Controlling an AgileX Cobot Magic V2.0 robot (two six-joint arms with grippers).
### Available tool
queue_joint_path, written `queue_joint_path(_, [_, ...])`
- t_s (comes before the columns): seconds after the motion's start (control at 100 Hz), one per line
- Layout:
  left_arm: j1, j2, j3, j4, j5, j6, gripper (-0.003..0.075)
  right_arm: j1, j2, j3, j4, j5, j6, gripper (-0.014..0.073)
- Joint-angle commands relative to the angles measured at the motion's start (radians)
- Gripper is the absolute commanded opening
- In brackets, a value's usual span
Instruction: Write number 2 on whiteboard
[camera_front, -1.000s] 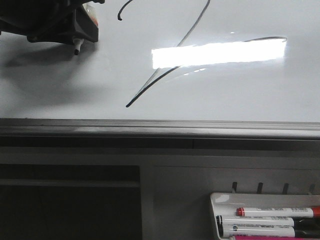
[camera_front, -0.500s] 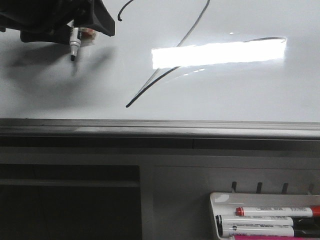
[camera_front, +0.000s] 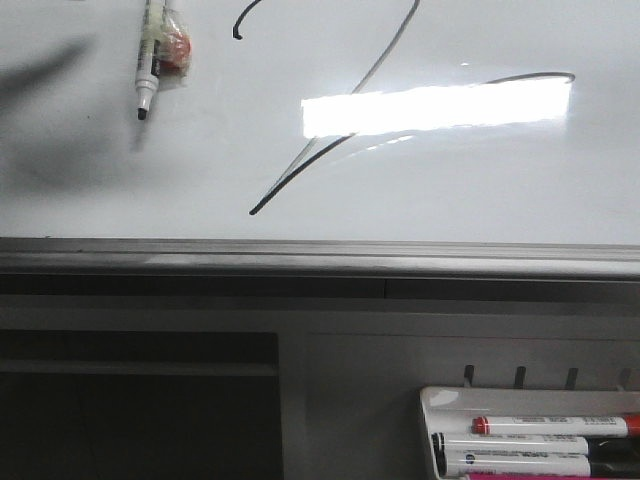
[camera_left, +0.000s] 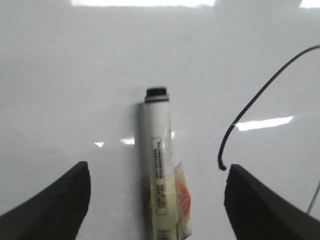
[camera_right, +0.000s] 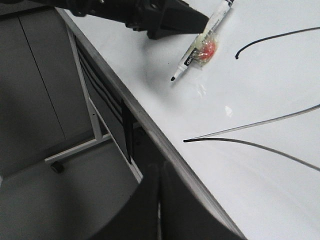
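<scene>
My whiteboard (camera_front: 480, 190) carries the number 2 (camera_front: 330, 140) across its middle, tail toward the front edge. The marker (camera_left: 157, 170) lies flat near its left side, between my left gripper's (camera_left: 156, 200) wide-open, empty jaws

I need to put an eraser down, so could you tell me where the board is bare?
On the whiteboard, the strip between the number 2 and the near edge is bare, as is the patch below the marker. The marker tray is crowded.
</scene>
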Motion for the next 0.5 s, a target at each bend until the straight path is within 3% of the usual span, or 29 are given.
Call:
queue_joint_path(0.0, [0.0, -0.086, -0.028, 0.023, -0.056, -0.008, 0.0514, -0.008, -0.005, -0.027, 0.044, -0.049, -0.002, -0.0071])
queue_joint_path(0.18, [0.0, -0.242, -0.028, 0.031, 0.005, -0.008, 0.0487, -0.008, -0.036, -0.027, 0.033, -0.025, -0.002, -0.0071])
queue_joint_path(0.28, [0.0, -0.371, 0.009, 0.035, 0.091, -0.008, 0.0314, -0.008, -0.112, -0.007, -0.006, -0.015, -0.002, -0.0071])
queue_joint_path(0.4, [0.0, -0.566, 0.121, 0.064, 0.19, -0.008, 0.0017, -0.008, -0.256, 0.075, -0.088, -0.075, -0.002, -0.0071])
queue_joint_path(0.43, [0.0, -0.628, 0.153, 0.08, 0.216, -0.006, -0.002, -0.008, -0.305, 0.115, -0.104, -0.104, -0.002, -0.0071])
queue_joint_path(0.49, [0.0, -0.721, 0.227, 0.106, 0.252, -0.006, -0.002, -0.008, -0.381, 0.189, -0.106, -0.19, -0.002, -0.0071])
